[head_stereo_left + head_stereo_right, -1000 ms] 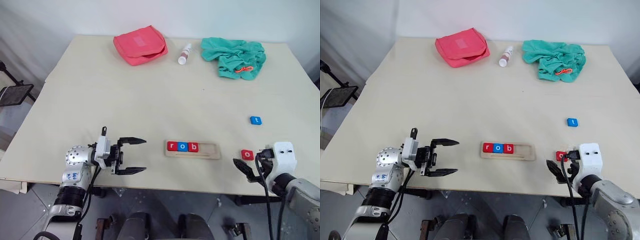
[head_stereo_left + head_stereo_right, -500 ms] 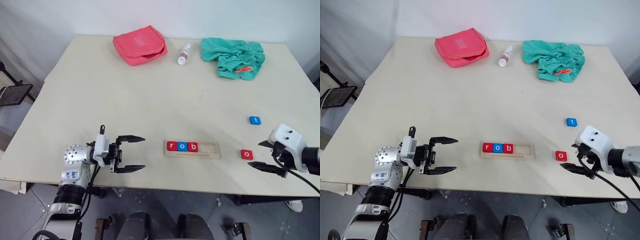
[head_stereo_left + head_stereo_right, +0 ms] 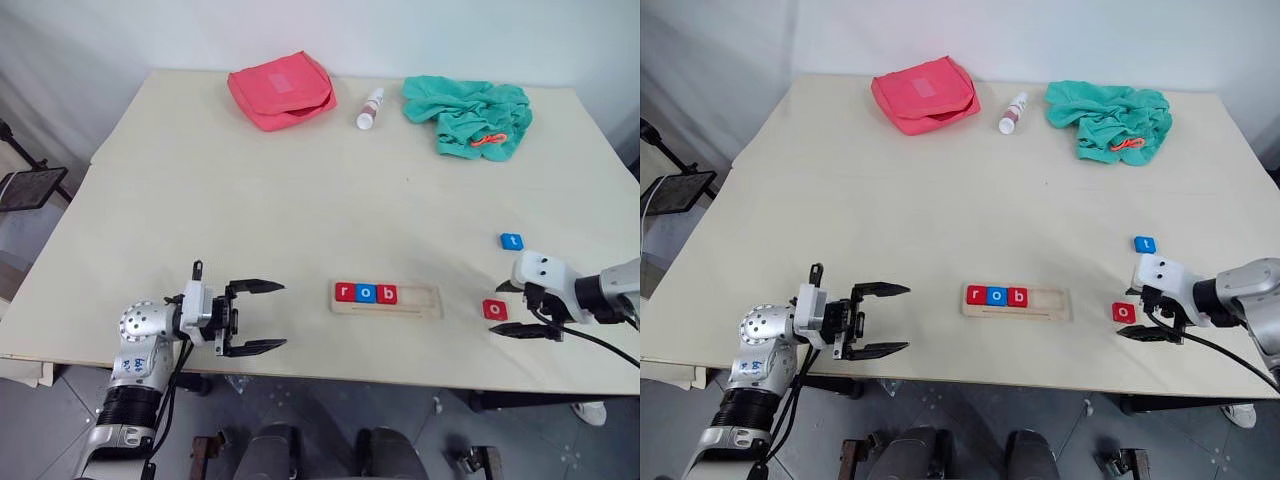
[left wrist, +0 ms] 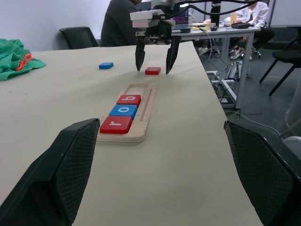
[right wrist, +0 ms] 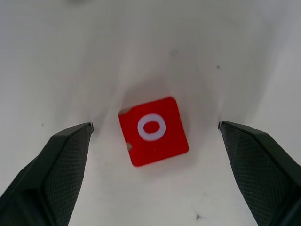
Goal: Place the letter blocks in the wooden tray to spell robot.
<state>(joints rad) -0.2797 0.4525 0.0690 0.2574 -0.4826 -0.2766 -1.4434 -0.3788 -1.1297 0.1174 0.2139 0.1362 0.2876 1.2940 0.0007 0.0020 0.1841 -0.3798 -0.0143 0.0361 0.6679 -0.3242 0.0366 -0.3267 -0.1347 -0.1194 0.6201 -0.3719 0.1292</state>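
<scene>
The tray (image 3: pixel 386 300) lies near the front edge of the desk (image 3: pixel 300 190), with a red r (image 3: pixel 344 292), a blue o (image 3: pixel 365 293) and a red b (image 3: pixel 386 294) side by side in its left half; the right half is bare. A second, red o (image 3: pixel 494 309) lies flat on the desk to the right of the tray, apart from it. The blue t (image 3: pixel 511 241) lies farther back on the right. The right gripper (image 3: pixel 512 308) hangs over the red o, its fingers (image 5: pixel 61 165) spread wide on either side, holding nothing. The left gripper (image 3: pixel 262 316) sits left of the tray, pointing toward it, fingers wide open and empty. At the far edge lie a pink pouch (image 3: pixel 281 89), a small bottle (image 3: pixel 370 108) and a green cloth (image 3: pixel 468 115).
</scene>
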